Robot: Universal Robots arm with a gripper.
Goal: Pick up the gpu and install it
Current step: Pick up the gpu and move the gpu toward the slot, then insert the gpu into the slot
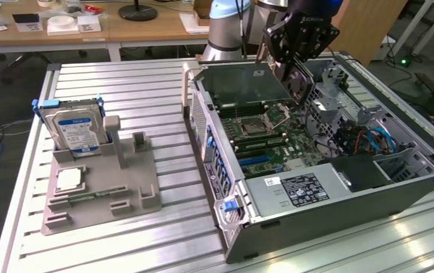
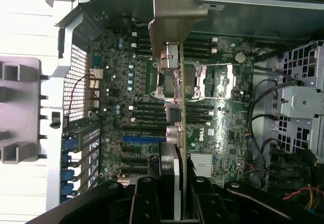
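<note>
My gripper (image 1: pixel 291 60) is shut on the gpu (image 1: pixel 298 85), a thin card with a brownish back that hangs on edge over the open computer case (image 1: pixel 232 227). In the wrist view the gpu (image 2: pixel 180 127) is seen edge-on between my fingers (image 2: pixel 147 201), and its silver bracket (image 2: pixel 172 16) points away from the camera. The card hovers above the green motherboard (image 2: pixel 116 107), near the CPU socket (image 1: pixel 266 119) and above the blue slot (image 2: pixel 144 138). It is apart from the board.
At the exterior view's left, a grey holder (image 1: pixel 125 187) carries a hard drive (image 1: pixel 76 128) with a blue-white label, a square chip (image 1: pixel 69 179) and a green memory stick (image 1: pixel 87 196). Cables (image 1: pixel 368 139) and a drive cage (image 1: pixel 406 162) fill the case's right side.
</note>
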